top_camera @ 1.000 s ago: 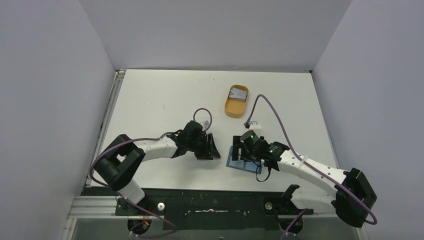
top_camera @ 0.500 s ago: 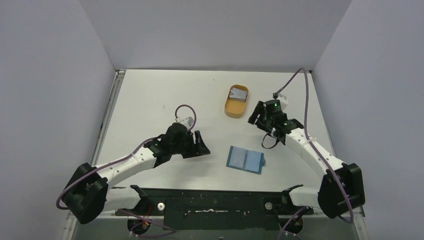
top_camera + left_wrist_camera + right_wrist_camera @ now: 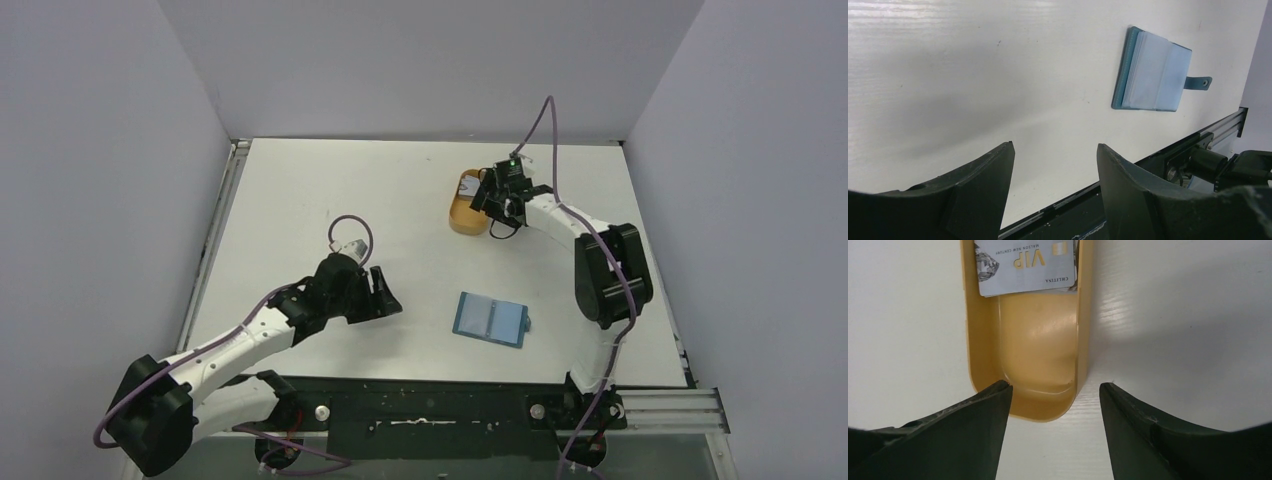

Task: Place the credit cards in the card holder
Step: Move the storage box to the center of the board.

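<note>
The teal card holder [image 3: 491, 319] lies open and flat on the table near the front, lighter blue inside, its snap tab pointing right; the left wrist view shows it at the upper right [image 3: 1154, 69]. The credit cards [image 3: 468, 186] lie in the far end of the orange-tan tray [image 3: 462, 214]; the top one is silvery with "VIP" print [image 3: 1023, 262]. My right gripper [image 3: 490, 205] hangs open above the tray's near end [image 3: 1055, 385], holding nothing. My left gripper [image 3: 385, 295] stands open and empty left of the card holder [image 3: 1055, 146], well apart from it.
The tray's rim [image 3: 1083, 315] runs between my right fingers' line of sight. A black rail [image 3: 420, 405] edges the table's front. Grey walls close in the back and both sides. Purple cables loop above both wrists.
My right arm has swung from the card holder to the tray at the back. My left arm has drawn back to the left. The card holder stays open on the table, no longer touched.
</note>
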### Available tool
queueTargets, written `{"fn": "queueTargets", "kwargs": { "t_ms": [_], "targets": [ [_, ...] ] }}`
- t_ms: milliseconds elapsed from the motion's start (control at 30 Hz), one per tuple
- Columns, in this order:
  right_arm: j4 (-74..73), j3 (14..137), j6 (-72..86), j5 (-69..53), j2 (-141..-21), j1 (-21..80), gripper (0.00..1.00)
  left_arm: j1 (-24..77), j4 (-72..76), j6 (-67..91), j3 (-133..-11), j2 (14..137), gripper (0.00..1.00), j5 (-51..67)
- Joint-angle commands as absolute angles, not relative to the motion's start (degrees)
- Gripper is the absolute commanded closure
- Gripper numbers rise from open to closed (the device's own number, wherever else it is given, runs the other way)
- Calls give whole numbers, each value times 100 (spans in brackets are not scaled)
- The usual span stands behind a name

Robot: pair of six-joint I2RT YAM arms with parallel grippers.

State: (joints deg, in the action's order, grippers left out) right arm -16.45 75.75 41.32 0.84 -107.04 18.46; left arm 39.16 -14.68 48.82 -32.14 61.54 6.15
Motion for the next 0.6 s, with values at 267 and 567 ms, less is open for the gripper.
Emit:
{"fn": "queueTargets", "kwargs": {
  "t_ms": [267, 567],
  "targets": [
    [-2388, 8358, 3374, 162, -11470, 1930, 55, 3832, -1836, 4649, -3313, 5836, 41, 485],
    [-2496, 7538, 2794, 303, -10916, 1958, 69, 3832, -1777, 4658, -3240, 5764, 42, 568]
  ]
}}
